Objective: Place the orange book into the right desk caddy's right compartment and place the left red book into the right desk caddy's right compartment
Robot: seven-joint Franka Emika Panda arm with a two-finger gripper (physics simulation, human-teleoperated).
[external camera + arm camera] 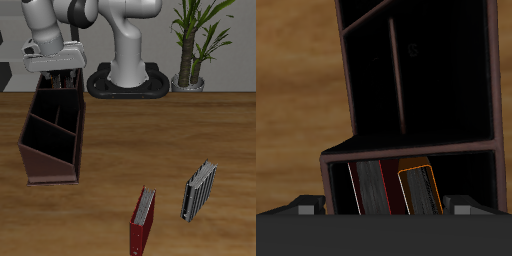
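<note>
The right desk caddy [52, 140] is a dark maroon box with inner dividers. My gripper [57, 78] hangs just above its farther end, open with nothing between the fingers. In the wrist view, the orange book [416, 190] stands on edge in the caddy [491, 90] compartment directly below the gripper [383, 207]. The left red book [369, 188], dark red with a grey page edge, stands beside it in the same compartment. Both books are apart from the fingertips [304, 206]. From the exterior view, neither book inside the caddy shows.
A brighter red book [143, 220] with a pale page edge lies near the table's front edge. A grey-and-black striped book [197, 190] lies beside it. The robot's base [128, 80] and a potted plant [190, 50] stand at the back.
</note>
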